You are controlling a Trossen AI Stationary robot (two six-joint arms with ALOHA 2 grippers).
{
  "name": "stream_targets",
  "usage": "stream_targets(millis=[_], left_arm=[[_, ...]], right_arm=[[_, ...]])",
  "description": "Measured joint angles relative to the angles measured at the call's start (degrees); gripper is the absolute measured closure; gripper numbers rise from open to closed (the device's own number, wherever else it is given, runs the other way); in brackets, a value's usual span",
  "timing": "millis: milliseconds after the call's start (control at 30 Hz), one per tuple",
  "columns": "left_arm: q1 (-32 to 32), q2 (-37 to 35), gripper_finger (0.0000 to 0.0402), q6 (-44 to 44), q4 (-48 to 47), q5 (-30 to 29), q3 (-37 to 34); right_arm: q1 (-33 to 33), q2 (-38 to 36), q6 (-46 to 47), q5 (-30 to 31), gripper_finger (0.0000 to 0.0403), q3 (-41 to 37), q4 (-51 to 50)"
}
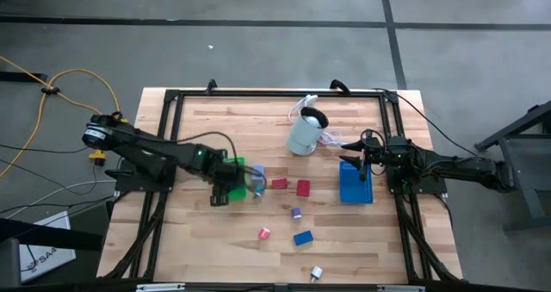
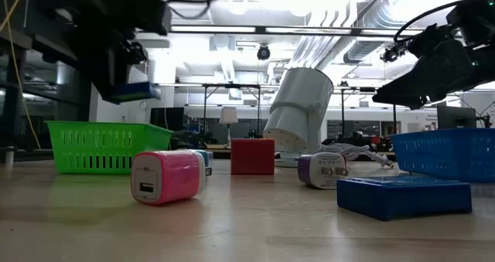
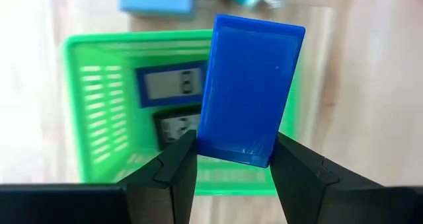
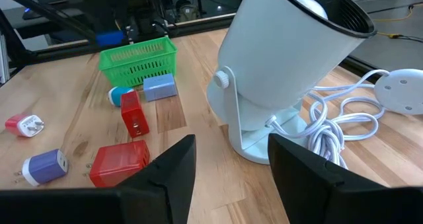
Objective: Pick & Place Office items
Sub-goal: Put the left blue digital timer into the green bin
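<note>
My left gripper hangs over the green tray, shut on a blue flat rectangular block. A blue-framed piece with a display and a black piece lie in that tray. Loose on the wood are two red pieces, a purple one, a pink one, a blue one and a white one. My right gripper is open, above the blue tray, facing the pale appliance. My left gripper pinches the blue block between its two fingers, on the long side edges near one short end. The fingers come from above, pointing down. The block is lifted clear above the green tray, reaching out past the fingertips.
The pale cylindrical appliance with its white cord stands tilted between the trays, near the far edge. A light blue piece and a teal one lie just beside the green tray. A black frame borders the table.
</note>
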Motion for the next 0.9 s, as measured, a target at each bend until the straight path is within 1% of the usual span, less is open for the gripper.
stream_targets(millis=[133, 233, 500, 633, 900], left_arm=[[3.4, 0.0, 0.0245, 0.9, -0.2, 1.2, 0.0], [4.2, 0.0, 0.0245, 0.9, -0.3, 1.2, -0.2], [4.1, 0.0, 0.0245, -1.6, 0.6, 1.3, -3.0], [3.9, 0.0, 0.0245, -2.7, 3.2, 1.7, -5.2], [1.5, 0.0, 0.0245, -5.5, 10.4, 3.1, -10.8]], right_arm=[[0.0, 0.0, 0.0, 0.0, 0.0227, 0.0, 0.0], [0.0, 0.0, 0.0, 0.0, 0.0227, 0.0, 0.0], [0.0, 0.0, 0.0, 0.0, 0.0227, 0.0, 0.0], [0.0, 0.0, 0.0, 0.0, 0.0227, 0.0, 0.0], [0.0, 0.0, 0.0, 0.0, 0.0227, 0.0, 0.0]])
